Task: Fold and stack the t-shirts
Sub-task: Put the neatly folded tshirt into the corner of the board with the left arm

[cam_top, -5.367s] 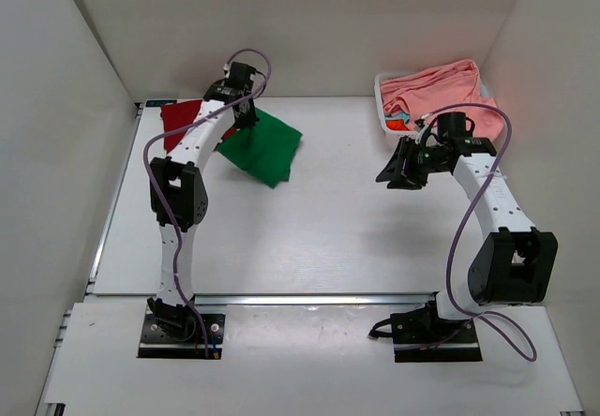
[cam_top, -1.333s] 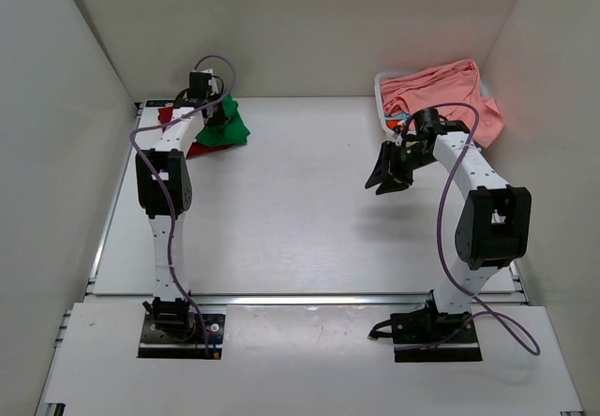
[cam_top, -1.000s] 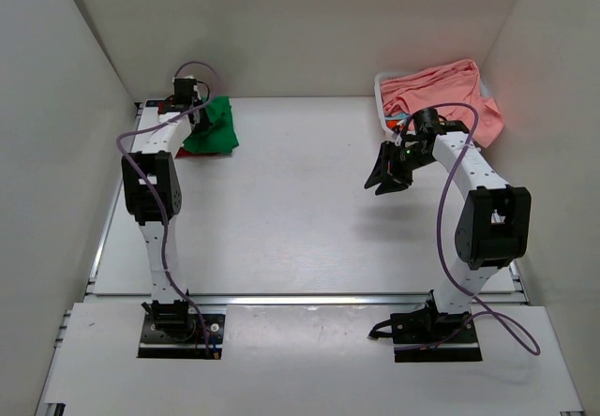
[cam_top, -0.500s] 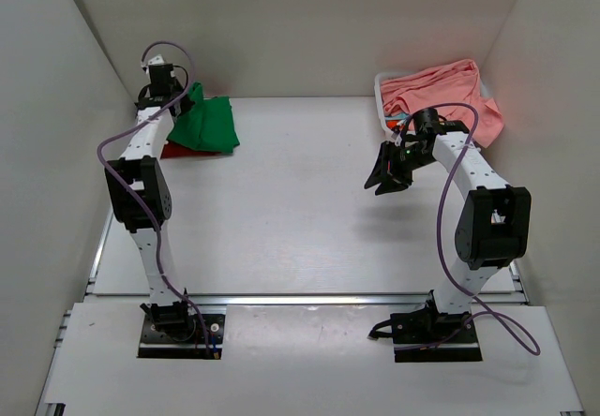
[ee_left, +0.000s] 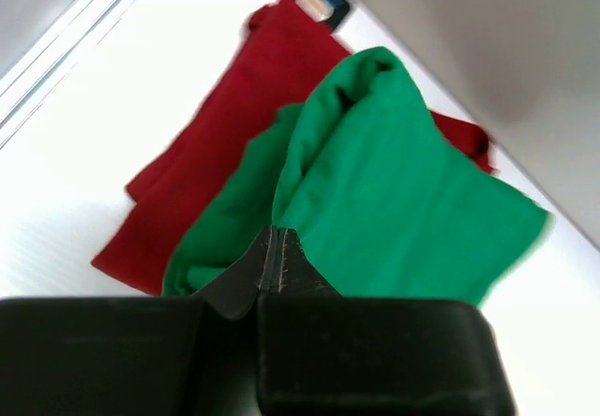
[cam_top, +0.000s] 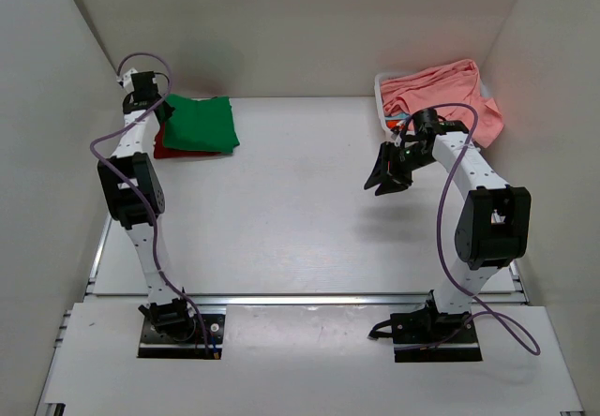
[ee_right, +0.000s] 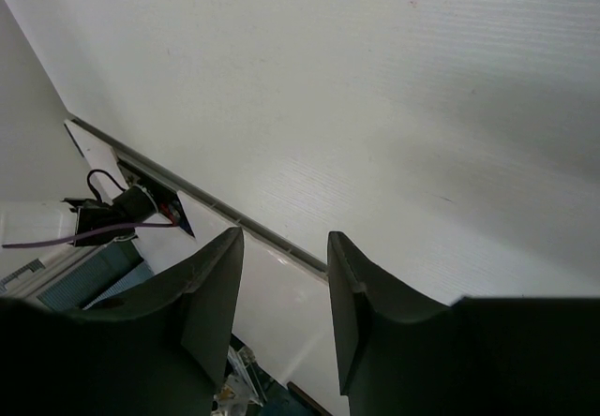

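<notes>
My left gripper (ee_left: 274, 247) has its fingers pressed together, with a fold of the green t-shirt (ee_left: 394, 191) pinched at the tips. From there the green cloth spreads away ahead of the fingers, mostly flat with one raised fold running out from the grip. It lies on top of the dark red t-shirt (ee_left: 216, 154), which shows beyond it and to the left of the fingers, flat on the white table (ee_left: 84, 116).

My right gripper (ee_right: 284, 238) is partly open and holds nothing; I see only bare tabletop past its fingers. In the top view it hangs above the table, with the salmon pink t-shirt (cam_top: 436, 88) heaped just behind it in the white basket (cam_top: 381, 97).
</notes>
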{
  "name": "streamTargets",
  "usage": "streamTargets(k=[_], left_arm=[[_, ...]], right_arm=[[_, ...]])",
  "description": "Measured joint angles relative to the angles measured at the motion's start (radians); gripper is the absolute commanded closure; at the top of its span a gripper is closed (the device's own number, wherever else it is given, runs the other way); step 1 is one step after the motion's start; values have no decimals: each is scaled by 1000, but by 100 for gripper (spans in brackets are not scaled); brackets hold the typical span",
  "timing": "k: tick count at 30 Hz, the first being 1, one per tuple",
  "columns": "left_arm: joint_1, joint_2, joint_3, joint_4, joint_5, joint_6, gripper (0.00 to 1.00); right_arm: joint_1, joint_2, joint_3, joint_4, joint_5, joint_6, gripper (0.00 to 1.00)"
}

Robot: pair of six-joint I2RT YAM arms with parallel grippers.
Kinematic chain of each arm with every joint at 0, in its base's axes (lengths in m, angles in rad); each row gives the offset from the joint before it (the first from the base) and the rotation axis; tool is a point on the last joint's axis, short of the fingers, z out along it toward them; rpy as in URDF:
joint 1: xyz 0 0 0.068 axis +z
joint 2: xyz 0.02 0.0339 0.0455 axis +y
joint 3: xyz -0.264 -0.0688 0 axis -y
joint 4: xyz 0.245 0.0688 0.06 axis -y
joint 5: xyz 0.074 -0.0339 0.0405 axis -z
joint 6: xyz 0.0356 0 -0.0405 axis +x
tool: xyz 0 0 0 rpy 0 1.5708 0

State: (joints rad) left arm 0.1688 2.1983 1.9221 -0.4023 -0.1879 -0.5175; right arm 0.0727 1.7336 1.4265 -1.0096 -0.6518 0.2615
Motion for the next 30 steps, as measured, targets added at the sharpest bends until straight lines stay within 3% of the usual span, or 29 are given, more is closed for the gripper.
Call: streamTargets(k=[12,14,15,21,30], left_arm=[[48,140,63,-90,-42,-126,99],[60,140,63,-86,-32,-141,69],[68,140,63,-84,-21,-148,3],[105,87,37,-82,23,-192,2],[-28,-343,-257,-66,155,-258,1]], right_arm=[[12,0,-1,-3,0,0,62],[12,0,-4,-3,0,1,62],[12,0,-6,-2,0,1,61],[12,-3,-12,19,-3,18,62],[2,-107,-108,166,-48,84,62]])
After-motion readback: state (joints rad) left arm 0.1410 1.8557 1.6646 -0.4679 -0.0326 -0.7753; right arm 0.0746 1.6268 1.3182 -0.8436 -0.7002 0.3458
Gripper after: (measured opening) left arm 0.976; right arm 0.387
